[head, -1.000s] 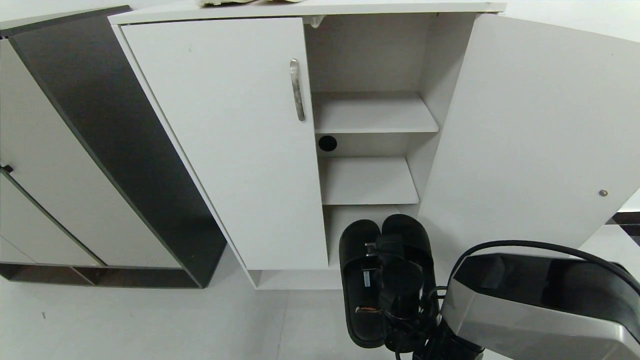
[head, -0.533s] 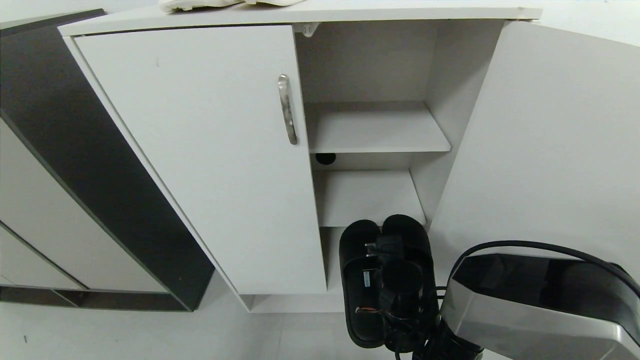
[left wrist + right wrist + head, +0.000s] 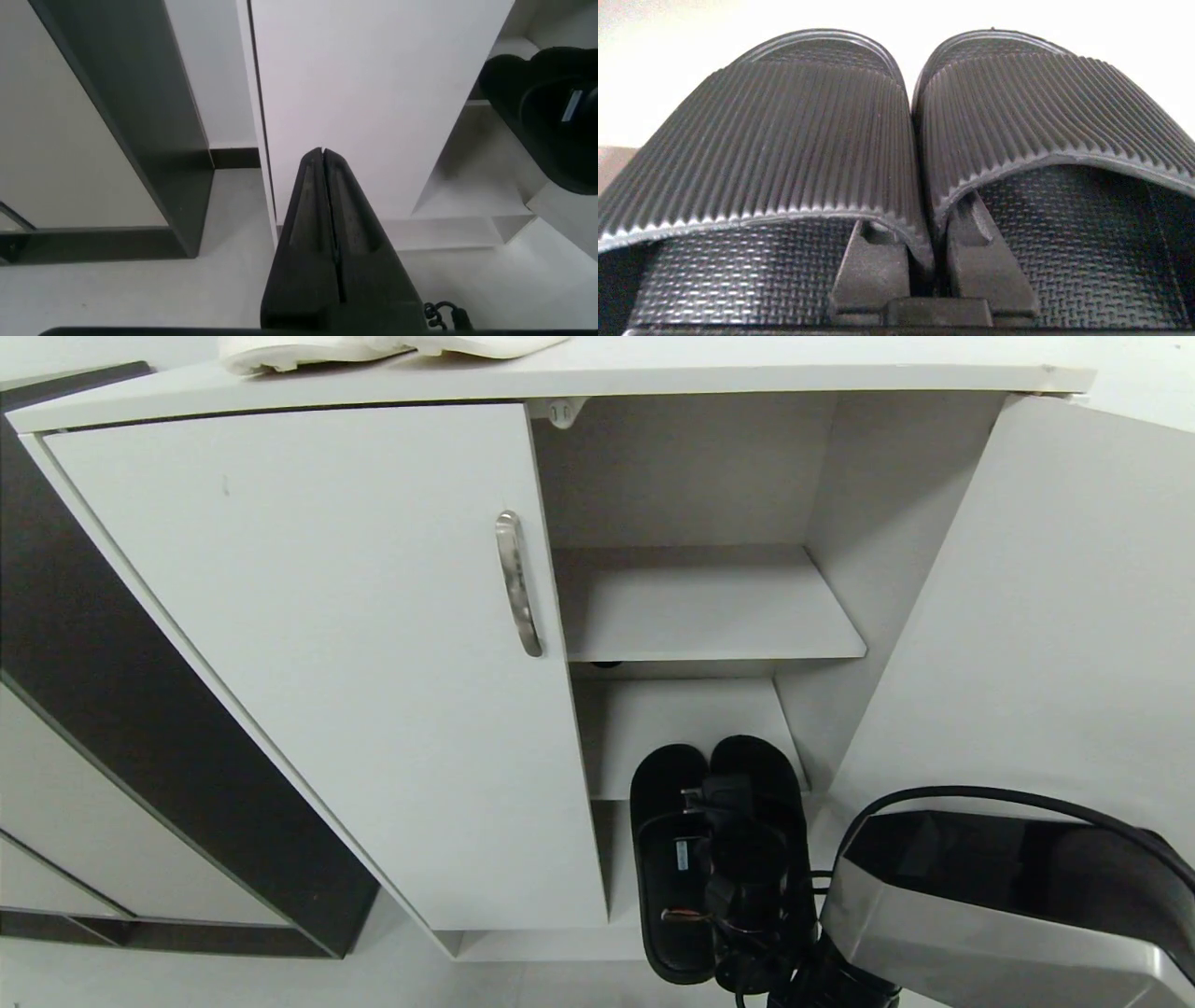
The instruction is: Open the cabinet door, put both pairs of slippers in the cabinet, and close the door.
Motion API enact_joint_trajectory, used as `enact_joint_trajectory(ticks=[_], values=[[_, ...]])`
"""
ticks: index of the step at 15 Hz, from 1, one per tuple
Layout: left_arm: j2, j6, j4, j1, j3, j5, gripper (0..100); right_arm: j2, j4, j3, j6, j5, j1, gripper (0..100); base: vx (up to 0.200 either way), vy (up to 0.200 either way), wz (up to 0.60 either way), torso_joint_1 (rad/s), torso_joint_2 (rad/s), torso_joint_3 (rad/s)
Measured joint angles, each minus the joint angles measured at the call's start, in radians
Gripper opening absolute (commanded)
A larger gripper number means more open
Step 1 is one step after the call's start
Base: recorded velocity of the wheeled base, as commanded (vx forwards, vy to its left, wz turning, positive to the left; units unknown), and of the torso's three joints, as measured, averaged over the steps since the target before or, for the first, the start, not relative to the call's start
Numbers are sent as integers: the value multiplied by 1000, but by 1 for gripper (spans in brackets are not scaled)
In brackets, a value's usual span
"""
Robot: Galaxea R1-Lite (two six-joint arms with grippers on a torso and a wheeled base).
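A pair of black slippers hangs side by side, toes toward the white cabinet, in front of its middle shelf. My right gripper is shut on them. In the right wrist view its fingers pinch the two inner strap edges of the black slippers together. The right cabinet door stands open; the left door with its metal handle is closed. A whitish pair of slippers lies on the cabinet top. My left gripper is shut and empty, low before the closed door.
A dark-and-white cabinet stands to the left of the white one, with a gap between them. The upper shelf is bare. The open door bounds the space on the right. Pale floor lies in front.
The whole head view has shifted: the cabinet looks nearer and larger. The black slippers stay in my right gripper, their toes now over the middle shelf's front edge.
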Motion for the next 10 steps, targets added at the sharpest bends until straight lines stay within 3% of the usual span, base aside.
enact_joint_trajectory(ticks=[5, 10], values=[[0, 0, 0, 0, 0, 0, 0, 25, 68, -105, 5, 20, -33, 0, 0, 0, 0, 0, 0, 0], [0, -2, 0, 0, 0, 1, 0, 74, 226, -324, 23, 96, -97, 0, 0, 0, 0, 0, 0, 0]])
